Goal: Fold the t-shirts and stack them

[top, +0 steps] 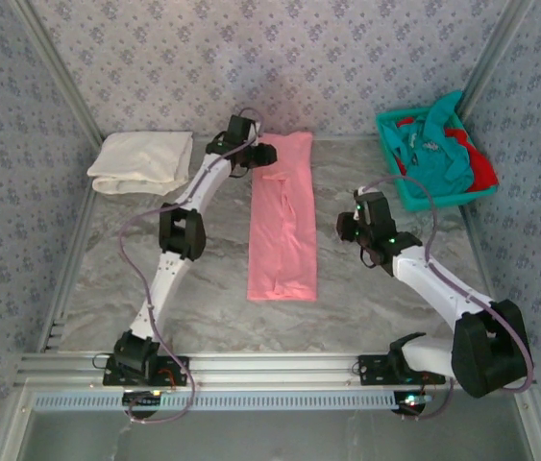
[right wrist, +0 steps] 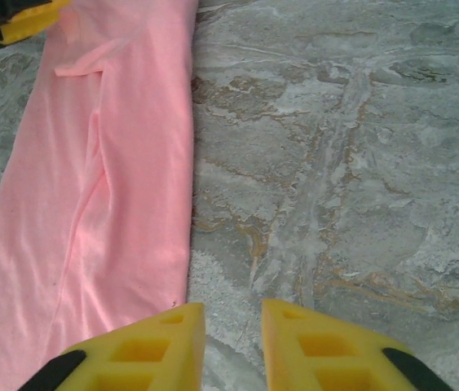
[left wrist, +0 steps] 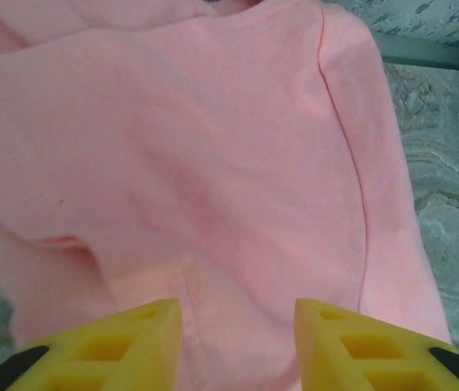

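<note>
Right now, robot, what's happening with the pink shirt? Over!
Left gripper open over far end of pink shirt. Right gripper open above bare table beside its right edge. Shirt flat, folded to a long strip. Nothing in the way.

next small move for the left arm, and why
Probably move the left pincer to the near end from the far end of the pink t-shirt: it hangs open over that end, and the shirt lies as a long strip, not yet folded crosswise.

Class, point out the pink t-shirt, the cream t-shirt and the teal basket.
Salmon-pink cloth t-shirt [top: 282, 221]: top external view, middle of strip.
Cream-white cloth t-shirt [top: 140, 161]: top external view, upper fold.
Teal plastic mesh basket [top: 454, 198]: top external view, near wall.
</note>
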You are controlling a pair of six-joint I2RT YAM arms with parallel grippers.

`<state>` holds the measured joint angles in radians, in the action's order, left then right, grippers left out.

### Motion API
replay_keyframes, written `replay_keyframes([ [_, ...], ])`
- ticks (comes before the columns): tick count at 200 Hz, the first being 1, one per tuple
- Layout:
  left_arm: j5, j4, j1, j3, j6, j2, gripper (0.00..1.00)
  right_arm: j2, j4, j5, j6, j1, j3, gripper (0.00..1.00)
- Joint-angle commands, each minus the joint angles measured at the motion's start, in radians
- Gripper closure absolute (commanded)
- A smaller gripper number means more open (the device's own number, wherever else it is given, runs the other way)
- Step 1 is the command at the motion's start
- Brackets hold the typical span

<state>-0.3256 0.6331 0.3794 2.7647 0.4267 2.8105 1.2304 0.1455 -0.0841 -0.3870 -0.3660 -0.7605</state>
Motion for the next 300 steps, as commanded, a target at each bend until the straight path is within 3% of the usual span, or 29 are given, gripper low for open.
replay_keyframes([
  [1, -0.018, -0.087, -0.044, -0.27, -0.029, -0.306, 0.57, -0.013, 0.03, 0.03, 0.03, 0.002, -0.039, 0.69],
  [16, -0.046, -0.472, -0.081, -0.777, 0.062, -0.605, 0.51, -0.011, 0.035, 0.039, 0.03, 0.004, -0.037, 0.68],
  [24, -0.038, -0.555, -0.096, -0.969, 0.086, -0.727, 0.49, -0.009, 0.039, 0.051, 0.029, 0.005, -0.036, 0.66],
  [71, 0.017, -0.419, -0.058, -1.591, 0.017, -1.202, 0.42, -0.003, 0.098, 0.225, -0.072, -0.016, 0.012, 0.62],
  [98, 0.03, -0.373, -0.009, -1.922, 0.072, -1.431, 0.43, -0.017, 0.145, 0.295, -0.144, -0.078, 0.079, 0.59],
  [118, 0.097, -0.383, 0.082, -2.107, 0.168, -1.593, 0.39, -0.036, 0.138, 0.314, -0.191, -0.14, 0.165, 0.55],
  [137, 0.132, -0.375, 0.179, -2.202, 0.25, -1.683, 0.38, -0.042, 0.098, 0.343, -0.235, -0.18, 0.244, 0.55],
  [177, 0.093, -0.446, 0.254, -2.294, 0.323, -1.705, 0.41, -0.042, 0.072, 0.357, -0.309, -0.248, 0.285, 0.54],
  [300, 0.045, -0.615, 0.373, -2.212, 0.325, -1.432, 0.52, 0.001, -0.002, 0.29, -0.346, -0.299, 0.287, 0.54],
])
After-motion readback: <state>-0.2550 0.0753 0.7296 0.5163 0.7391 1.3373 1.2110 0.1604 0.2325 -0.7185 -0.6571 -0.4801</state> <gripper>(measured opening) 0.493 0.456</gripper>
